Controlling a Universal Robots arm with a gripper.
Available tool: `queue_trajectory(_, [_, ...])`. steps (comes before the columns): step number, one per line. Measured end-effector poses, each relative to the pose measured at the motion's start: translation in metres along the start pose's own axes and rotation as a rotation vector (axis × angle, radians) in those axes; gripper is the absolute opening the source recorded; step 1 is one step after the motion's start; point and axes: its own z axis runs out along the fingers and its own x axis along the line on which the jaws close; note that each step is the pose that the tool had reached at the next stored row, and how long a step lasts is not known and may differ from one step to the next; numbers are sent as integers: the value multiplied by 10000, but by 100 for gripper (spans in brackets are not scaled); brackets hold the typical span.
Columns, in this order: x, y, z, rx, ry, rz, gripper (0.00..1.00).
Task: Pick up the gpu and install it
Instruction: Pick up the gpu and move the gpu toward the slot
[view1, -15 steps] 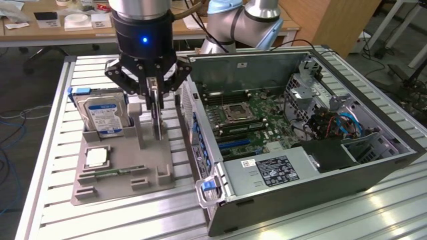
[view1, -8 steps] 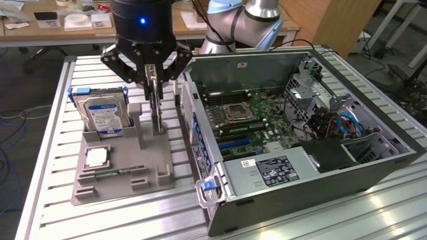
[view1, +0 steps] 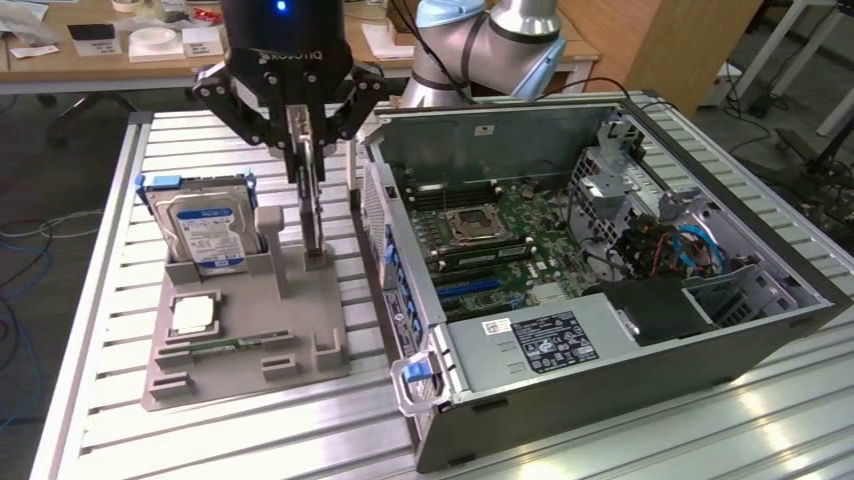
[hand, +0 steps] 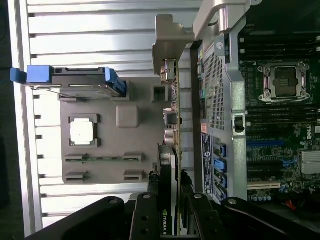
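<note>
Looking at the gripper (view1: 310, 150), you find its fingers clamped on the gpu (view1: 314, 215), one pad on each flat face, so the card is grasped edge-on, not released. The gpu sits directly beneath the gripper and between its fingers. From the wrist you see the gripper (hand: 169, 195) pinching the black cooler end, while the green board and pale bracket of the gpu (hand: 172, 120) run away from the fingers. As far as you can judge, the card's long line runs across the gripper's own axis, roughly level above the grey holder (view1: 240, 350). Its lower edge is clear of the holder's slot. The hard drive (view1: 200, 225) stands in the same holder, just beside the gripper on the exterior view's left. The open computer case (view1: 534, 130) lies close on the gripper's other side, toward the exterior view's right. The blue expansion slots (view1: 467, 287) lie lower than the fingers, inside the case's near wall, and the card's flat faces run roughly parallel to that wall
</note>
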Motion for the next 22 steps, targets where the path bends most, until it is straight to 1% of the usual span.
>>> queue_trajectory(7, [-1, 4, -85, -1, 0, 0, 27])
queue_trajectory(15, [-4, 4, -87, 1, 1, -1, 27])
queue_trajectory(22, [-95, 10, -94, 0, 0, -1, 27])
